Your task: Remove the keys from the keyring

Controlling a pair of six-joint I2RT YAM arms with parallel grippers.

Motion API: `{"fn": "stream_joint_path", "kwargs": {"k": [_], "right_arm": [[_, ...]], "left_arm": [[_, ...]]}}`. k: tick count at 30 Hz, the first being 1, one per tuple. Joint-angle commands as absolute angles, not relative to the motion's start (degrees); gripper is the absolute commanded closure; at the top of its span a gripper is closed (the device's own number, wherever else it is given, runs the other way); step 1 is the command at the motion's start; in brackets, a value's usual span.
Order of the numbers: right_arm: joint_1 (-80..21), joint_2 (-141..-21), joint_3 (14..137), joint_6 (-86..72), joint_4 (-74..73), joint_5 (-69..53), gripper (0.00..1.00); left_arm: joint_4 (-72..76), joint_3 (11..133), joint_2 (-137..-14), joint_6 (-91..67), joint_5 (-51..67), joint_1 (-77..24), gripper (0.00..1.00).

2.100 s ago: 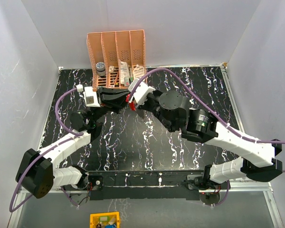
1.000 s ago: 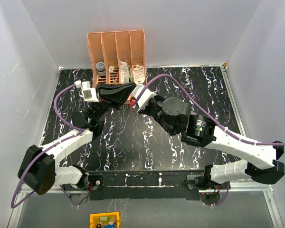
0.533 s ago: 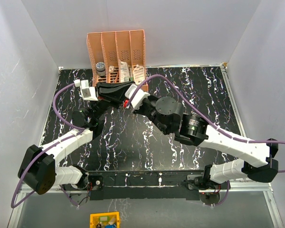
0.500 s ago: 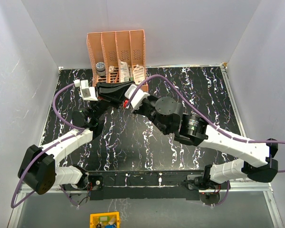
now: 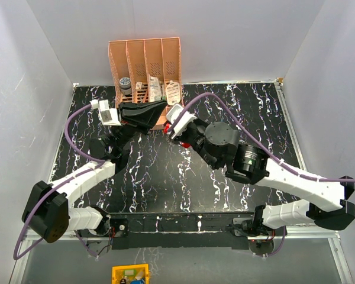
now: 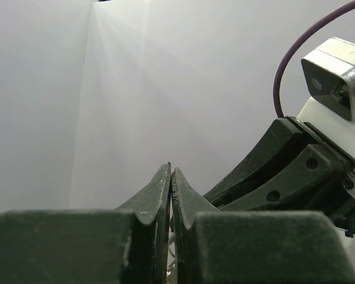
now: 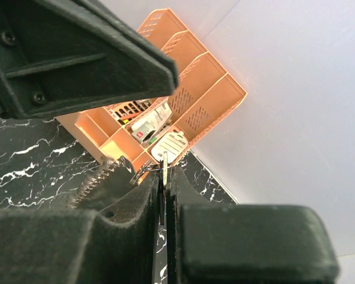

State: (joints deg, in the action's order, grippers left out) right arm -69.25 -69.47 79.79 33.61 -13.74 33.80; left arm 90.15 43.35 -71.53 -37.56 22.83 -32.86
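Bench surface: black stone-look top [image 5: 165,183] with white veining, lying flat.
Far edge: orange four-slot organiser [image 5: 145,59] stands directly on the bench, left of centre, its back to the rear wall.
Organiser contents: small packets and a round-capped container in the slots; print too small to read.
Near edge: black mounting rail [image 5: 183,225] carries both arm bases.

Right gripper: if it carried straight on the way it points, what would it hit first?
Probably the left gripper, which crosses just ahead of the right gripper. The orange organizer stands behind that. Depth is hard to judge here.
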Motion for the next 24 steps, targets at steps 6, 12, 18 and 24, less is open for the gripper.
{"fn": "stream_joint_path", "kwargs": {"k": [6,12,18,24], "right_arm": [[-69.2,-65.6,79.5,34.4,-7.8,35.9,1.00],[-69.2,-64.9,78.9,34.4,-7.6,36.4,1.00],[-69.1,-64.7,79.1,34.4,-7.6,36.3,1.00],[-69.2,-64.1,79.3,34.7,-7.7,36.7,1.00]], "left_arm": [[82.3,45.6,-65.1,-29.5,20.9,-33.2,0.87],[74.5,49.3,-65.8,-25.1,27.0,-33.2,0.70],[63.7,54.7,-68.4,-20.4,34.3,-33.1,0.64],[56.8,53.5,-66.2,-13.7,34.2,-33.2,0.61]]}}
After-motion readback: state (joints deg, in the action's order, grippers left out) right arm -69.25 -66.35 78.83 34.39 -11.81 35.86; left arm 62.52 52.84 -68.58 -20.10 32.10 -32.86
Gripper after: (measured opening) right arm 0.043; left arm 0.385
